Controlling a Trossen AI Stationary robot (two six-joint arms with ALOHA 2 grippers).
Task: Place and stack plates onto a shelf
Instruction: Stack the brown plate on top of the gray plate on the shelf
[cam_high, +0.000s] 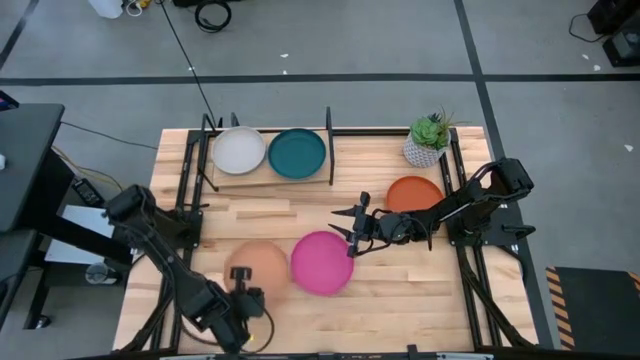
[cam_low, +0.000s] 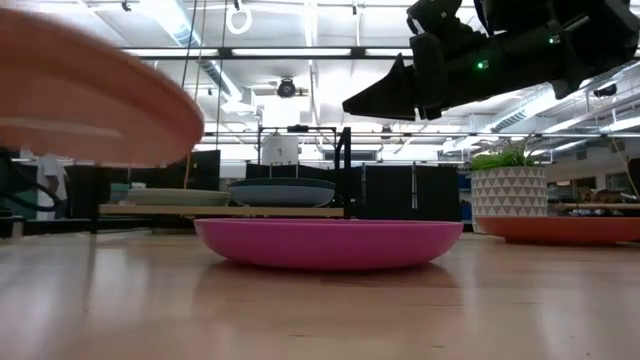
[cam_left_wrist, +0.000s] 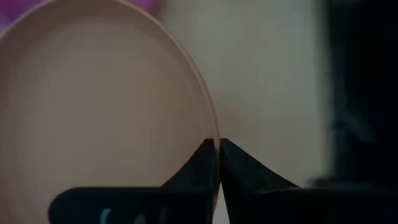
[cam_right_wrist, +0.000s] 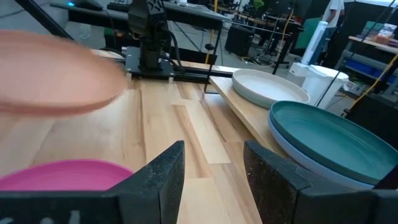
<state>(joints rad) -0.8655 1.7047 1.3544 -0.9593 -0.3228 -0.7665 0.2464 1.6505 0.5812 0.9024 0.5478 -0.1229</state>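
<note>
A cream-peach plate (cam_high: 266, 265) is up off the table near the near-left edge, with my left gripper (cam_high: 241, 276) shut on it. In the low view this plate (cam_low: 90, 95) hangs tilted above the tabletop. A magenta plate (cam_high: 322, 262) lies flat on the table beside it. My right gripper (cam_high: 354, 228) is open and hovers just beyond the magenta plate's far-right rim, touching nothing. An orange-red plate (cam_high: 413, 192) lies flat by the right arm. On the shelf (cam_high: 270, 178) sit a light grey plate (cam_high: 238, 150) and a dark teal plate (cam_high: 297, 153), which rests on a paler plate (cam_right_wrist: 311, 167). My left gripper (cam_left_wrist: 217, 144) pinches the cream-peach plate's rim (cam_left_wrist: 213, 127) between its two fingers, one on the plate's inner face and one on its outer side. It comes from the table's near-left side. The plate is lifted clear and tilted.
A potted plant (cam_high: 428, 140) in a white patterned pot stands at the far right, behind the orange-red plate. Black frame tubes (cam_high: 190, 170) run along the table's left and right sides. Bare wood lies between the shelf and the magenta plate.
</note>
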